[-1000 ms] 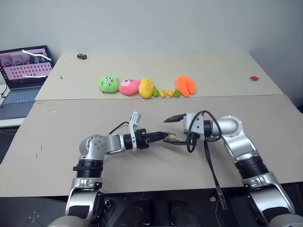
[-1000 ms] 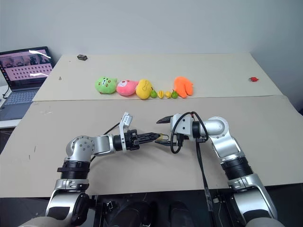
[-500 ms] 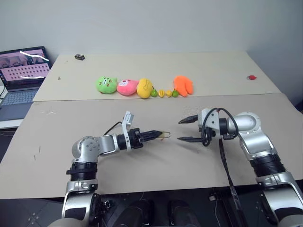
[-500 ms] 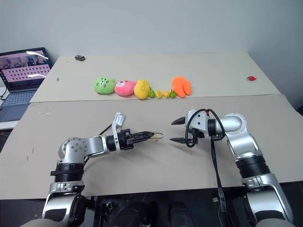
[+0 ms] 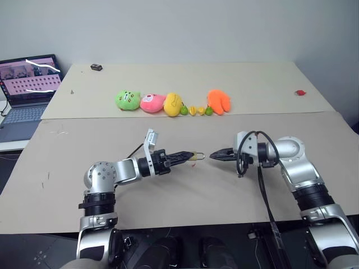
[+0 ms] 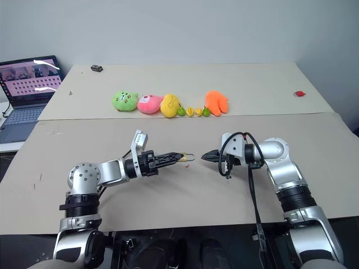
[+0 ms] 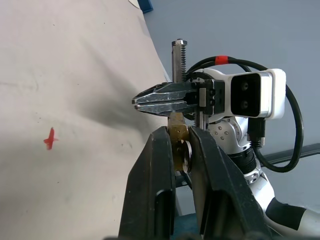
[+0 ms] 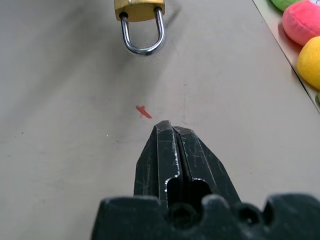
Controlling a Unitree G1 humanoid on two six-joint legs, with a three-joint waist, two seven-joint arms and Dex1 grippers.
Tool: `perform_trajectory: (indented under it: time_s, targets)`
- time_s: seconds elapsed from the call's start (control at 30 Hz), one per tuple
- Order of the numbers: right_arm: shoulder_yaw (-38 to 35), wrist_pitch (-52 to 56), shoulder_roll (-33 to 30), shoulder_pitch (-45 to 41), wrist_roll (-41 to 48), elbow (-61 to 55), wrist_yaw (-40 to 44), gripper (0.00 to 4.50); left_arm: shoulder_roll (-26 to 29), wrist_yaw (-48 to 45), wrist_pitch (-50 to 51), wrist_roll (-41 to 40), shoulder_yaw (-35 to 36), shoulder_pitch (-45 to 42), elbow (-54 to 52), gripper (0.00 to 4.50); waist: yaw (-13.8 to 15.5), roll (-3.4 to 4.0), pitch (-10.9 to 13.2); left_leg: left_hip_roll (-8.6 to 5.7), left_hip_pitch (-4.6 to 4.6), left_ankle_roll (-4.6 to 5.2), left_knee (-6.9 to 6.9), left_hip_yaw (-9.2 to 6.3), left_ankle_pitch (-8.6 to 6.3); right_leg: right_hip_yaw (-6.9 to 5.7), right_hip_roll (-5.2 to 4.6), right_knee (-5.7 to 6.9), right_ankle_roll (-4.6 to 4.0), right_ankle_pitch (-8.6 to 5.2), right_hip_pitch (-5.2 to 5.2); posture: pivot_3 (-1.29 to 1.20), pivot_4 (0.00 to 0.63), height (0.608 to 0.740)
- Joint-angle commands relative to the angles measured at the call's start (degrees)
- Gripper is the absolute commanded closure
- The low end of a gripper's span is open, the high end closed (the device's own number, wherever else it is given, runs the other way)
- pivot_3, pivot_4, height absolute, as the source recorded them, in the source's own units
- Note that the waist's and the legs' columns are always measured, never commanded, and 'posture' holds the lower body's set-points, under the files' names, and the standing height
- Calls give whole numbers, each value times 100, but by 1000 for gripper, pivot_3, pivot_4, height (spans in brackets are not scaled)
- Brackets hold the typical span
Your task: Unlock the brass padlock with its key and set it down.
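Note:
The brass padlock (image 5: 193, 156) hangs above the tan table (image 5: 185, 196), pinched at the tips of my left gripper (image 5: 188, 156), which is shut on its gold body. Its silver shackle (image 8: 144, 37) points toward my right gripper (image 5: 214, 155). That gripper is shut with nothing in it, level with the lock and a short gap to its right. In the left wrist view the padlock (image 7: 178, 131) sits between the two black fingers (image 7: 155, 165), with the right gripper (image 7: 150, 100) just beyond. The key is hidden from me.
A row of plush toys, green (image 5: 128, 100), pink (image 5: 152, 103), yellow (image 5: 174, 104) and orange (image 5: 219, 101), lies along the far table. A laptop (image 5: 28, 84) stands at far left. A small red mark (image 8: 144, 112) is on the table below the grippers.
My right gripper has drawn back to the right, away from the padlock, and its fingers have gone from wide open to shut. The left gripper kept hold of the padlock.

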Motion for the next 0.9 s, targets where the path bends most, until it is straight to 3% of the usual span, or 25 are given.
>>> perform_trajectory:
  time_s: [0.03, 0.43, 0.9]
  targets:
    - [-135, 285, -5, -239, 205, -455, 12, 4413, -42, -5, -6, -139, -10, -78, -145, 4483, 0, 0, 0, 0, -1, 0, 0, 0, 0, 0, 0, 0, 0, 0, -1, 0, 150, 740]
    - [-463, 1982, -446, -245, 1328, -1699, 482, 4413, 30, -12, -83, -88, 7, -74, 2, 4483, 20, 0, 0, 0, -9, 6, 0, -1, -4, -1, -1, -8, 0, 0, 3, 0, 150, 740]
    - [-35, 1919, -156, 41, 1106, -2034, 344, 4413, 48, -31, -102, -87, -4, -110, 50, 4483, 18, 0, 0, 0, -9, 7, 0, 0, -4, -1, -2, -7, 1, 0, -1, 0, 150, 740]
